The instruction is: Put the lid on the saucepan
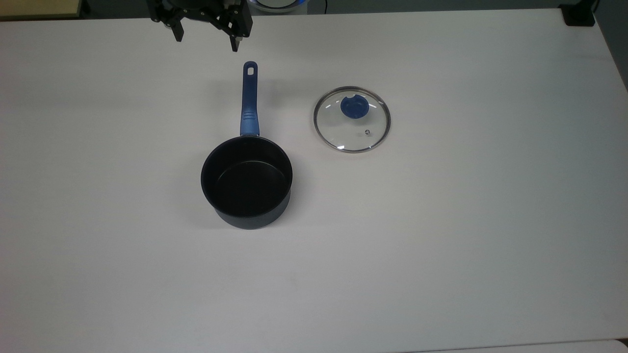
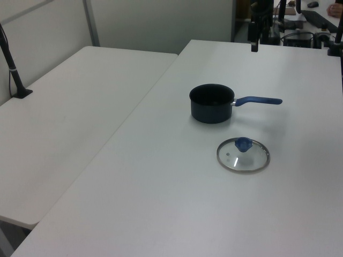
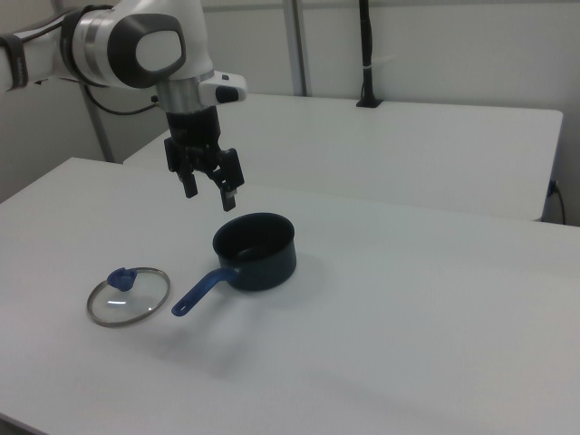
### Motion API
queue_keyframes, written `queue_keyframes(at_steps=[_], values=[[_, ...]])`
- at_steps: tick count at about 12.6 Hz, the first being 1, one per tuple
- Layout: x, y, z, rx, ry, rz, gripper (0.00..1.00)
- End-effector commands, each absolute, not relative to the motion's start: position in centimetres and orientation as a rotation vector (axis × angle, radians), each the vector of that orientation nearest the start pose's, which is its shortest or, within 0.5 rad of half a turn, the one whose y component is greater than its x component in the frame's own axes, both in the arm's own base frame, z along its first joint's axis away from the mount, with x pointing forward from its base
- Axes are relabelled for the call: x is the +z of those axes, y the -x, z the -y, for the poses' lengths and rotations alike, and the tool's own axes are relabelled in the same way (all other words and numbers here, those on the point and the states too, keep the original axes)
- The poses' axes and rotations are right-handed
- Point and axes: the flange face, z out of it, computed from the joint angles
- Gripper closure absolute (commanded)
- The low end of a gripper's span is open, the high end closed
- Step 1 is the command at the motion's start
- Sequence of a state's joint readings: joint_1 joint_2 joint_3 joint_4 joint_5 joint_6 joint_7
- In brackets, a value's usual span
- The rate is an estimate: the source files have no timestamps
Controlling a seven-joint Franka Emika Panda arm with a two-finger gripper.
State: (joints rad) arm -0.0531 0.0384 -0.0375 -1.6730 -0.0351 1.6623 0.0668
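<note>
The saucepan (image 1: 247, 182) stands upright on the white table, dark with a black inside, its blue handle (image 1: 249, 98) pointing to the top view's upper edge. The glass lid (image 1: 352, 119) with a blue knob lies flat on the table to the top view's right of the handle, apart from the pan. My gripper (image 1: 206, 43) hangs open and empty above the table beyond the handle's end. In the right view the gripper (image 3: 209, 193) hovers above and behind the saucepan (image 3: 256, 251), with the lid (image 3: 129, 295) at the right view's lower left. The left view shows the saucepan (image 2: 213, 103) and lid (image 2: 243, 155).
The white table (image 1: 441, 245) spreads wide around both objects. A second white table (image 2: 69, 123) adjoins it on the left view's left. A black post (image 3: 366, 54) stands on the far table in the right view. Desk clutter sits beyond the table's far edge.
</note>
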Motion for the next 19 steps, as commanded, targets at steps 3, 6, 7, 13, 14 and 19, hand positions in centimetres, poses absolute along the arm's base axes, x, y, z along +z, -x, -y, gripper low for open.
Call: queue_keyframes(at_steps=[3, 6, 7, 13, 14, 19], values=[[57.5, -55.8, 6.2, 0.089, 3.157, -0.239, 0.0], [57.7, -55.7, 6.2, 0.084, 3.153, -0.242, 0.0], [57.7, -55.7, 6.2, 0.084, 3.153, -0.242, 0.0], [56.0, -57.0, 3.6, 0.097, 3.164, -0.154, 0.0], [55.8, -57.5, 2.8, 0.064, 3.168, -0.131, 0.0], [53.1, -58.3, -5.6, 0.102, 3.157, 0.065, 0.0]])
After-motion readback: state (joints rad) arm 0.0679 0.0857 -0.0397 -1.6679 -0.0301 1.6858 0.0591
